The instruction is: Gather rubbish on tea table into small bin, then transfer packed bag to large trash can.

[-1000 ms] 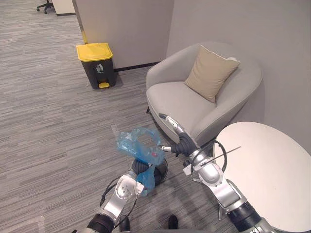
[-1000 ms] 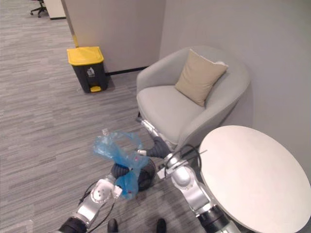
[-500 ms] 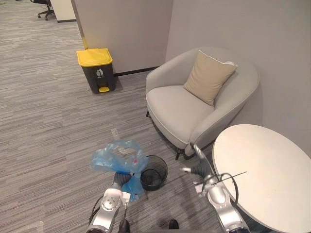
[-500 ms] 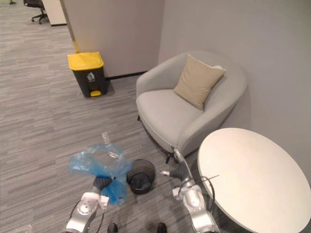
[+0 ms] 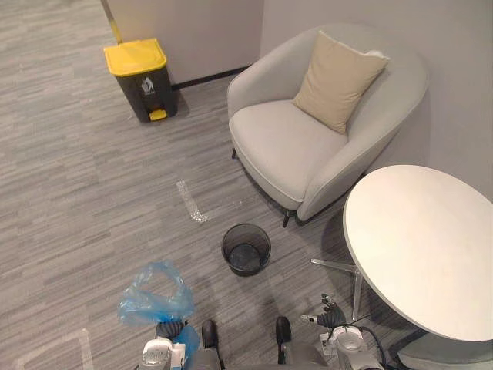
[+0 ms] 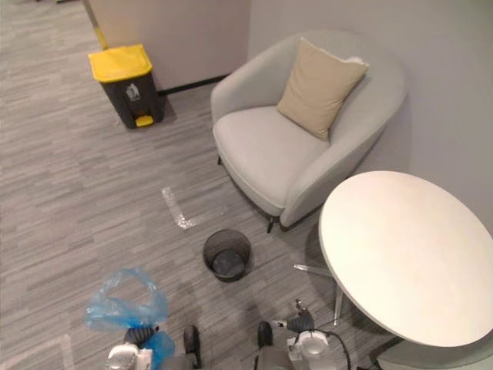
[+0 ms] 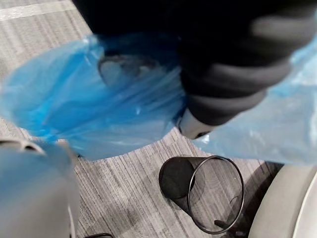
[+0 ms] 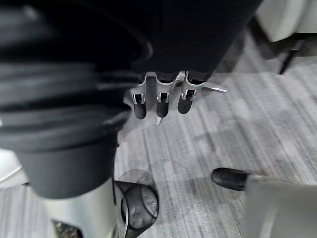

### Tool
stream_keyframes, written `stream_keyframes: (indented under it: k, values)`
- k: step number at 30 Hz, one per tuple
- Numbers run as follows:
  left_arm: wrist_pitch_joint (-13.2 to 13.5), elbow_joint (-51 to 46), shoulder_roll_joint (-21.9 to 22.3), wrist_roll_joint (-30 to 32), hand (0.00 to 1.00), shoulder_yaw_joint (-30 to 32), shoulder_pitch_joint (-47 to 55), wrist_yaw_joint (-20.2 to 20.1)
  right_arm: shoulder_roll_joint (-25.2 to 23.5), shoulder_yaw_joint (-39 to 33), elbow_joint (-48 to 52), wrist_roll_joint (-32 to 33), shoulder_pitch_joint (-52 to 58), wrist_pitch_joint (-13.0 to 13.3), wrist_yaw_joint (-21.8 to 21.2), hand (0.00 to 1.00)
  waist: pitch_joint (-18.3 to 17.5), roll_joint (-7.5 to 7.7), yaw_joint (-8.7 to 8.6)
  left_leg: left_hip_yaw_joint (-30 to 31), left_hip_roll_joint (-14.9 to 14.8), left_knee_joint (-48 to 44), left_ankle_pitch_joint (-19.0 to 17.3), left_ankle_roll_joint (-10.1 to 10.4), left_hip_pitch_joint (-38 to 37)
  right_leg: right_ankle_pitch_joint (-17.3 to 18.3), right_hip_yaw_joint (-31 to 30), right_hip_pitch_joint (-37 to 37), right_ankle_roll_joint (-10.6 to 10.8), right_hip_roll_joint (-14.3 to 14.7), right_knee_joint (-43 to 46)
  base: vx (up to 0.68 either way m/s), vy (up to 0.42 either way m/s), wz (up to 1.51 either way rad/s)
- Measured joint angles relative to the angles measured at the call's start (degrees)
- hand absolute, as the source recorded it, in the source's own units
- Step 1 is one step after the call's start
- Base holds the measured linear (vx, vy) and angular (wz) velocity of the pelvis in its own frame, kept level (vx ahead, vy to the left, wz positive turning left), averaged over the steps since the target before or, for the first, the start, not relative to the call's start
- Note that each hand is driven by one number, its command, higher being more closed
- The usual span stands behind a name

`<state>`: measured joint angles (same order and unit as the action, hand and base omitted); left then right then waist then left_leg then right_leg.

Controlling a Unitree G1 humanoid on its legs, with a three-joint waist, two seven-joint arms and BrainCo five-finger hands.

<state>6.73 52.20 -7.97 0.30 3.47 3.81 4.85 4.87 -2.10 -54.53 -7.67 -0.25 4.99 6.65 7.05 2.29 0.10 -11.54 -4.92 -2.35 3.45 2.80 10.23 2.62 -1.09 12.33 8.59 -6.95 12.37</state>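
Left hand (image 5: pixel 164 333), partly cut off low in the head views, is swathed in the crumpled blue plastic bag (image 5: pixel 151 296), apart from the small black mesh bin (image 5: pixel 246 248), its fingers closed on the bag, while the right hand (image 8: pixel 158 101) is seen slack and empty.

Head eyes looking steeply down, left wrist camera close behind bag (image 7: pixel 74 109), all sharing small bin (image 7: pixel 173 183)

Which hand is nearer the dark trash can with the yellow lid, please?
Left. The left hand, holding a blue plastic bag, lines up with the trash can; the right hand lies farther right.
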Motion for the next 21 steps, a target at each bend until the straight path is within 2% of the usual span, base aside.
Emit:
stream_keyframes:
  k: [1,2,3,4,5,6,7,8,11,12,13,14,15,16,17,18,19,20,21]
  values:
    - [0.0,-0.2,0.3,0.0,1.0,0.0,-0.5,0.0,-0.2,0.0,0.0,0.4,0.4,0.0,0.2,0.0,0.2,-0.18,-0.36,1.4,0.1,-1.1,0.0,0.0,0.4,3.8,-0.2,1.3,-0.2,0.0,7.3,0.02,-0.041,1.01]
    - [0.1,-1.8,0.3,-0.1,1.0,-0.2,-0.7,0.1,-0.8,0.0,-0.2,1.1,1.3,-0.4,0.2,0.0,0.3,-0.18,-0.09,3.6,0.8,-2.3,0.0,0.0,0.7,8.9,-0.9,1.6,0.5,0.5,18.4,0.03,-0.07,1.0]
    - [0.1,-2.8,0.3,-0.3,1.0,-0.2,-0.4,0.1,-1.1,0.0,-0.2,1.1,1.5,-0.4,0.2,0.0,0.1,0.11,0.43,4.4,1.1,-2.6,0.1,0.2,0.8,10.6,-1.7,1.0,0.7,0.9,22.0,0.0,-0.13,0.8]
    - [0.1,-4.1,0.3,-0.5,1.0,0.0,0.7,0.4,-1.4,0.1,-0.1,1.1,1.2,-0.2,0.3,0.0,-0.4,1.12,2.01,4.5,1.4,-3.0,0.4,0.6,1.2,12.9,-2.8,-0.8,-0.6,1.5,20.7,-0.05,-0.123,0.29]
    - [0.1,-4.4,0.4,-0.5,1.0,0.1,1.2,0.6,-1.4,0.1,0.1,1.1,0.2,0.0,0.4,0.0,-0.8,1.63,2.84,4.7,1.4,-3.2,0.9,1.0,2.0,13.8,-3.1,-1.6,-1.5,1.9,17.1,-0.1,-0.15,0.1]
    - [0.1,-4.3,0.5,-0.5,1.0,0.1,1.3,0.7,-1.1,0.1,0.3,1.2,-0.7,0.2,0.6,0.0,-0.9,1.37,3.24,4.9,1.3,-3.0,1.4,1.4,2.9,14.2,-3.0,-2.2,-2.2,2.2,14.0,-0.15,-0.116,0.04]
    - [0.1,-4.3,1.4,-0.5,1.0,0.0,1.3,0.8,-0.8,0.0,1.3,1.5,-1.9,0.3,1.0,0.0,-0.7,0.46,3.61,5.4,0.7,-2.6,2.3,1.6,4.8,14.8,-2.8,-3.0,-5.0,3.1,9.4,-0.2,-0.11,0.27]
    - [0.0,-3.9,3.3,-0.6,1.0,-0.2,1.2,0.8,0.0,-0.1,2.0,1.6,-3.2,0.7,1.3,0.0,1.2,-2.53,3.28,7.6,-0.9,-1.9,3.7,1.7,6.1,12.6,-1.1,-3.5,-5.9,5.1,6.9,-0.21,-0.07,0.31]
    - [0.0,-4.0,5.5,-1.7,1.0,-0.6,1.4,0.8,0.0,-0.6,1.9,2.1,-2.8,0.6,2.3,0.0,1.9,-4.65,3.18,9.8,-3.0,1.8,6.7,2.7,6.3,10.0,3.2,-3.9,-7.5,7.1,4.8,-0.21,-0.077,0.42]
    - [0.0,-4.0,5.5,-1.7,1.0,-0.8,1.3,0.8,-0.3,-0.9,2.0,2.1,-2.5,0.4,2.5,0.0,1.8,-4.79,3.13,9.4,-3.4,3.1,5.3,3.1,6.3,9.5,4.4,-4.1,-8.0,7.1,4.1,-0.17,-0.041,0.81]
    - [0.0,-4.2,5.3,-1.7,1.0,-1.0,0.6,1.0,-1.2,-2.2,2.3,2.1,-2.1,0.2,2.8,0.0,2.0,-3.85,2.59,7.0,-3.3,3.8,1.1,3.2,6.9,7.7,6.9,-4.4,-8.6,5.7,1.2,-0.17,0.008,0.86]
    - [0.1,-4.5,5.3,-1.7,1.0,-1.3,-1.1,1.1,-1.9,-3.1,2.5,2.1,-1.7,0.1,3.3,0.0,3.1,-1.82,2.62,3.3,-3.1,-3.1,0.6,1.8,8.4,6.7,8.1,-4.4,-8.7,3.3,0.6,-0.15,0.023,0.89]
    - [0.1,-4.5,5.3,-1.6,1.0,-1.7,-1.5,1.1,-1.9,-3.5,2.6,2.1,-1.5,0.1,3.4,0.0,3.3,-1.38,2.71,2.0,-2.6,-7.6,0.2,1.2,9.2,6.4,8.9,-4.4,-8.4,2.2,0.7,-0.13,0.017,0.77]
    - [0.1,-4.6,5.4,-1.6,1.0,-2.9,-1.8,1.0,-1.6,-3.9,3.7,2.1,-0.8,0.1,3.5,0.0,3.3,-1.15,2.1,-0.2,-2.6,-15.8,-1.7,-0.1,9.3,6.3,10.5,-4.4,-8.1,0.5,0.8,-0.12,0.054,0.78]
    - [0.1,-4.5,5.5,-1.6,1.0,-3.4,-1.8,1.0,-0.9,-4.0,4.1,2.1,0.4,0.2,3.5,0.0,3.2,-1.35,1.65,-1.6,-3.7,-19.9,-5.9,-0.7,7.7,5.8,11.6,-4.5,-7.3,-0.2,0.3,-0.11,0.09,0.69]
    - [0.1,-4.4,5.5,-1.6,1.0,-3.4,-1.8,1.1,-0.7,-4.0,4.1,2.1,0.6,0.2,3.5,0.0,2.9,-2.17,1.62,-2.1,-4.3,-19.7,-7.4,-0.4,6.9,5.6,12.0,-4.4,-6.8,-0.1,-0.1,-0.09,0.172,0.51]
    - [0.1,-4.2,5.5,-1.6,1.0,-3.4,-2.2,1.1,-0.2,-4.1,3.9,2.1,0.9,0.2,3.4,0.0,2.8,-3.68,1.61,-2.0,-4.4,-16.0,-9.3,1.3,5.0,5.2,13.0,-4.5,-5.8,0.2,-0.9,-0.06,0.215,0.35]
    - [0.1,-4.1,5.1,-1.6,1.0,-3.4,-2.4,1.1,0.0,-4.5,3.3,2.1,0.8,0.1,3.4,0.0,3.0,-3.77,1.61,-2.0,-3.8,-13.2,-9.9,1.7,4.0,4.9,13.2,-4.5,-5.0,0.1,-1.2,-0.05,0.21,0.43]
    - [0.1,-3.6,4.1,-1.6,1.0,-3.6,-2.6,1.2,-0.9,-4.4,2.4,2.1,0.8,-0.1,3.2,0.0,3.1,-2.76,1.59,-1.8,-2.2,-10.8,-8.8,1.3,3.3,4.2,13.1,-5.1,-4.2,-0.6,-2.4,-0.02,0.227,0.38]
